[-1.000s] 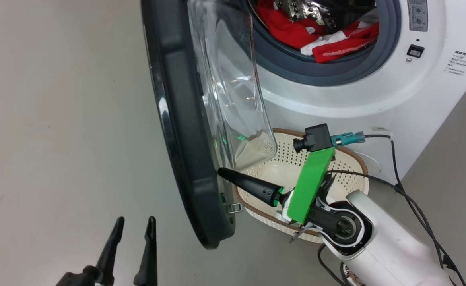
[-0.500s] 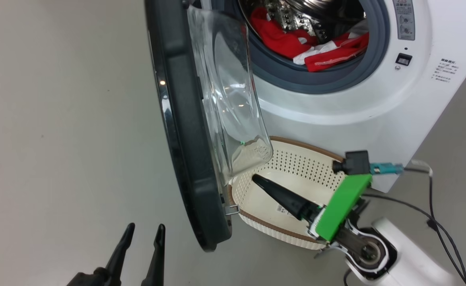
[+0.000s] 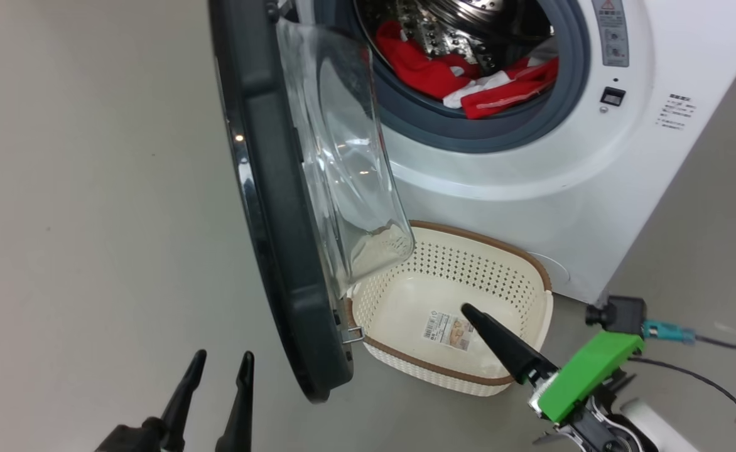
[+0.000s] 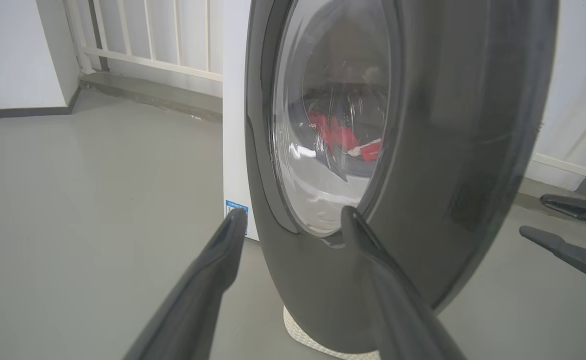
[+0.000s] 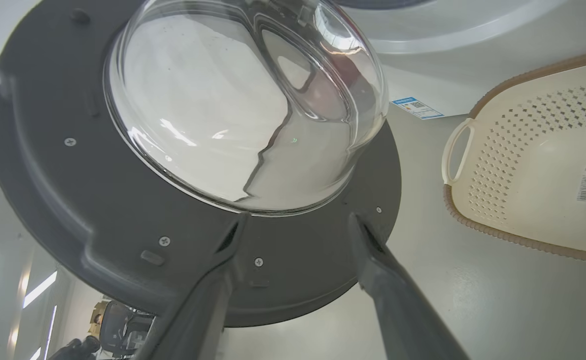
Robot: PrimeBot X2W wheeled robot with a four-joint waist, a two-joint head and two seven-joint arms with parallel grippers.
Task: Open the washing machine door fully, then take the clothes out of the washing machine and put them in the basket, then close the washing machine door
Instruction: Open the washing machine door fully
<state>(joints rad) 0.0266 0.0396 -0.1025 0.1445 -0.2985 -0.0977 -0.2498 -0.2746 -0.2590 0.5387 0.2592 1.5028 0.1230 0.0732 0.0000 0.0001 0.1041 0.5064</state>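
Observation:
The washing machine door (image 3: 261,188) stands swung out to the left, edge-on, its glass bowl (image 3: 343,176) facing the washing machine (image 3: 531,182). Red and white clothes (image 3: 443,69) lie in the drum. On the floor below the opening sits the basket (image 3: 487,242), with just a paper label inside. My right gripper (image 3: 468,311) hangs open over the basket's near right corner, pointing at the door's inner side (image 5: 123,200) and apart from it. My left gripper (image 3: 223,356) is open at the lower left, outside the door (image 4: 448,150).
Grey floor spreads to the left of the door. Black cables (image 3: 707,383) trail on the floor at the right by my right arm. A white railing (image 4: 148,45) and wall stand behind the machine. The basket's rim (image 5: 513,237) lies just right of the right gripper.
My right gripper has left the door's inner edge, drawn back right and toward me over the basket, and opened. The head camera shifted. The left gripper has kept its place.

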